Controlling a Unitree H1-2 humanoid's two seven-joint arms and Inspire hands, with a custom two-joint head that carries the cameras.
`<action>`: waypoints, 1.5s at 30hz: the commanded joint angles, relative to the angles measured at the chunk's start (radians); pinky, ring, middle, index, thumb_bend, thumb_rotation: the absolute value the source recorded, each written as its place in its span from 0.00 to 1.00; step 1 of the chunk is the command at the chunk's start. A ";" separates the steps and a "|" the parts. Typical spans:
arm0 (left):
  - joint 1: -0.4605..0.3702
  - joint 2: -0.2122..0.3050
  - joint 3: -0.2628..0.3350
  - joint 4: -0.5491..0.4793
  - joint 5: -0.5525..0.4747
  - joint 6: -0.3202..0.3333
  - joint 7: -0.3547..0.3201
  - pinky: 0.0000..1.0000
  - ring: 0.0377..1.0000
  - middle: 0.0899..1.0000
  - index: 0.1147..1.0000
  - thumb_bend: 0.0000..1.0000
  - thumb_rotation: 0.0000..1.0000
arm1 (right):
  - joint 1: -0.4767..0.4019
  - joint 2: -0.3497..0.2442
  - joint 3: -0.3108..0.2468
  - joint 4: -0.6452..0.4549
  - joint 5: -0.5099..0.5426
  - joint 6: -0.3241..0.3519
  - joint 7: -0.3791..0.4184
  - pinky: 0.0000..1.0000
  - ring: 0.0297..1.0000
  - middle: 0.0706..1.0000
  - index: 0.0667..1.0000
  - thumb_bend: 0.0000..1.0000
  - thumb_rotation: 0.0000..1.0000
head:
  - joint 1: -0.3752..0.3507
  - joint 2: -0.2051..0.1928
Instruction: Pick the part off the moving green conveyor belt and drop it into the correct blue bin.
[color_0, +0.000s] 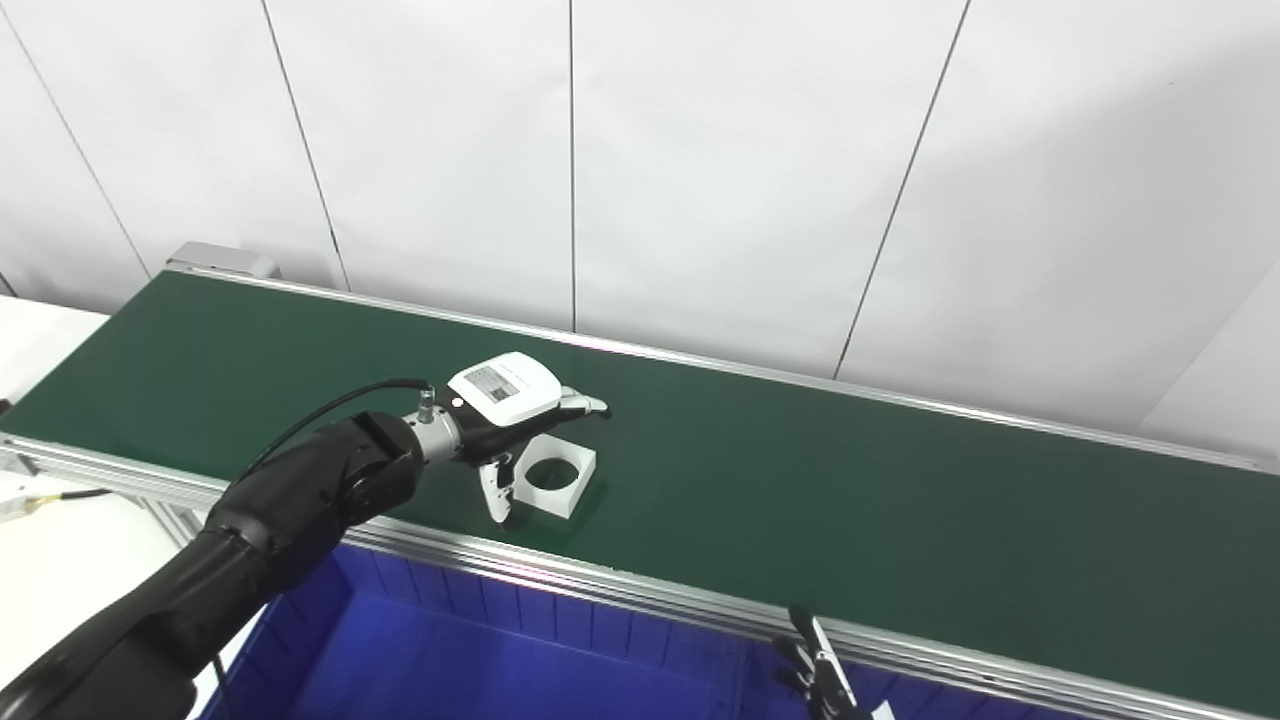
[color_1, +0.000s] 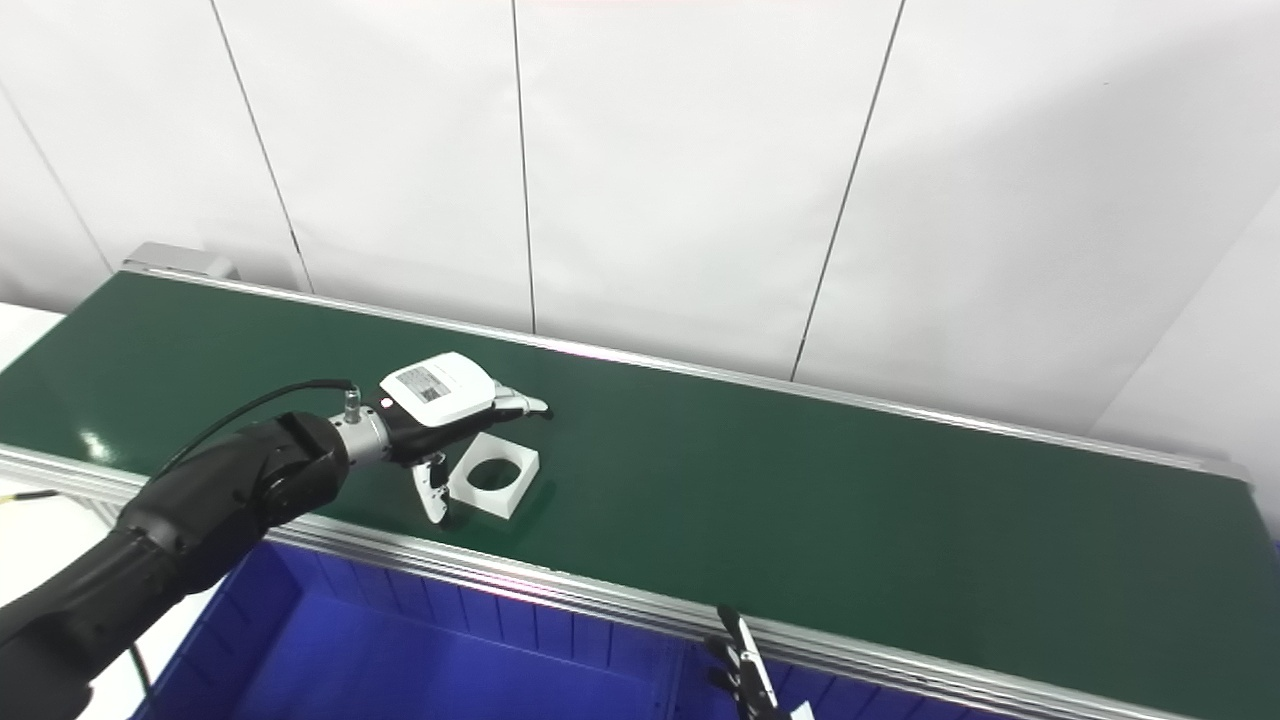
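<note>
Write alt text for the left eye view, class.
The left robot hand hovers open over a white square part with a round hole on the green conveyor belt. A blue bin sits below the belt's near edge; the right robot hand barely shows.

Dark green conveyor belt (color_0: 800, 480), white square part (color_0: 556, 478) with round hole, blue bin (color_0: 480, 660), black arm, white-backed left hand (color_0: 505, 410), silver rail, white wall.

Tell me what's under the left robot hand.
A white square part with a round hole lies on the belt, below the left robot hand. Its near-left corner is covered by the thumb.
</note>
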 joint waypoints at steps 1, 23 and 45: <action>-0.061 0.011 0.004 -0.001 -0.007 0.012 0.013 0.75 0.79 0.84 0.85 1.00 0.12 | -0.007 0.005 0.001 -0.037 0.004 -0.052 -0.001 0.86 0.93 1.00 0.98 0.90 0.93 | -0.003 0.005; -0.005 -0.120 0.008 0.049 -0.058 0.197 0.065 0.59 0.71 0.69 0.58 0.80 0.14 | 0.002 0.001 0.011 -0.064 0.005 -0.052 0.013 0.86 0.93 1.00 0.99 0.85 0.92 | -0.015 0.014; -0.001 -0.151 -0.042 0.037 -0.077 0.263 0.068 0.60 0.70 0.70 0.61 0.81 0.14 | 0.002 0.006 0.021 -0.079 0.001 -0.052 0.017 0.86 0.93 1.00 0.98 0.86 0.91 | -0.022 0.014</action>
